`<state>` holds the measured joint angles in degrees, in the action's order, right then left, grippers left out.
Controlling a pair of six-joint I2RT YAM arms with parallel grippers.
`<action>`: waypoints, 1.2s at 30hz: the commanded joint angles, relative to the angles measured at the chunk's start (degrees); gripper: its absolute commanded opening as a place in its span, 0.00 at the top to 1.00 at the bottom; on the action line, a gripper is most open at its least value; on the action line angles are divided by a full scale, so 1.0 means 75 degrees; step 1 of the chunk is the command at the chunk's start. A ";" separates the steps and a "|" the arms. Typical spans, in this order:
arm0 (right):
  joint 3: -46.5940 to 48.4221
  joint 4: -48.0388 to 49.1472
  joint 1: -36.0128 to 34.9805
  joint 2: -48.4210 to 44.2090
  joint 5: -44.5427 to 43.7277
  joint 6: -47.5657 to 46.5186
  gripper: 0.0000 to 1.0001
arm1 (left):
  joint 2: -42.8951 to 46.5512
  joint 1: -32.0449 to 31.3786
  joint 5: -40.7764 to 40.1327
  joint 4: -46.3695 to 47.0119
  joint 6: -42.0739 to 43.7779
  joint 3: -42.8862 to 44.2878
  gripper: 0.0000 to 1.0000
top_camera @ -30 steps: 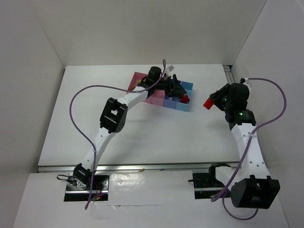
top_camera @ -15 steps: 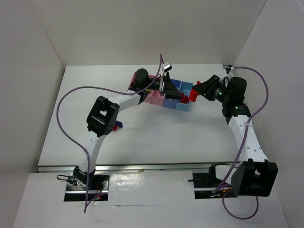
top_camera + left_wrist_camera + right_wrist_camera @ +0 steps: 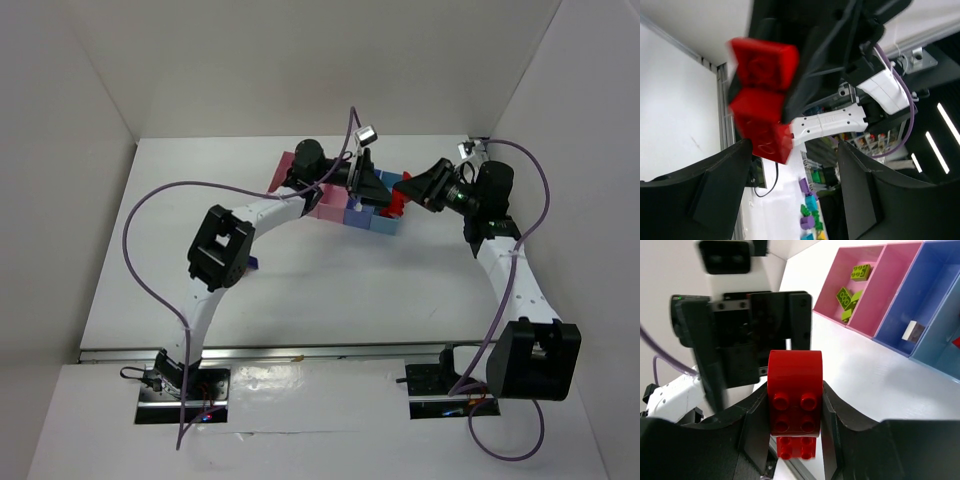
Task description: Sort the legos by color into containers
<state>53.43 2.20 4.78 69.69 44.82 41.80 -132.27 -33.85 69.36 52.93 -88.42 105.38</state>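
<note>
Green legos (image 3: 844, 296) sit sorted in the containers (image 3: 890, 295). Beside them, the right gripper (image 3: 795, 412) clamps an unsorted red brick (image 3: 795, 390); the left gripper (image 3: 794, 165) gapes wide, empty.

red lego (image 3: 762, 100): blurred | containers (image 3: 287, 168): partly behind left claw (image 3: 378, 192) | light-blue bin (image 3: 944, 346): cut by edge

We see a white bench (image 3: 330, 285) enclosed by plain white walls (image 3: 300, 60), with a metal rail (image 3: 350, 350) along its near edge
</note>
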 commanded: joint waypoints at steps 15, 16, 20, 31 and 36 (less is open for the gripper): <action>-0.0046 0.0809 0.0043 -0.0023 0.0294 0.0204 0.72 | -0.0364 -0.0468 0.0256 -0.0622 0.0937 0.0550 0.22; -0.0046 0.0809 0.0043 -0.0023 0.0294 0.0204 0.72 | -0.0295 -0.0468 0.0256 -0.0704 0.1031 0.0481 0.22; -0.0046 0.0809 0.0043 -0.0023 0.0363 0.0204 0.72 | -0.0388 -0.0468 0.0185 -0.1009 0.1242 0.0737 0.22; 0.0025 0.0879 0.0043 -0.0023 0.0434 0.0368 0.72 | -0.0681 -0.0632 0.0116 -0.1490 0.1523 0.0680 0.28; 0.0188 0.0797 0.0043 -0.0023 0.0505 0.0368 0.72 | -0.0681 -0.0632 -0.0060 -0.2717 0.2390 0.0879 0.28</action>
<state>51.88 2.79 5.85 70.78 43.97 40.86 -135.59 -36.47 70.46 40.80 -77.32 111.31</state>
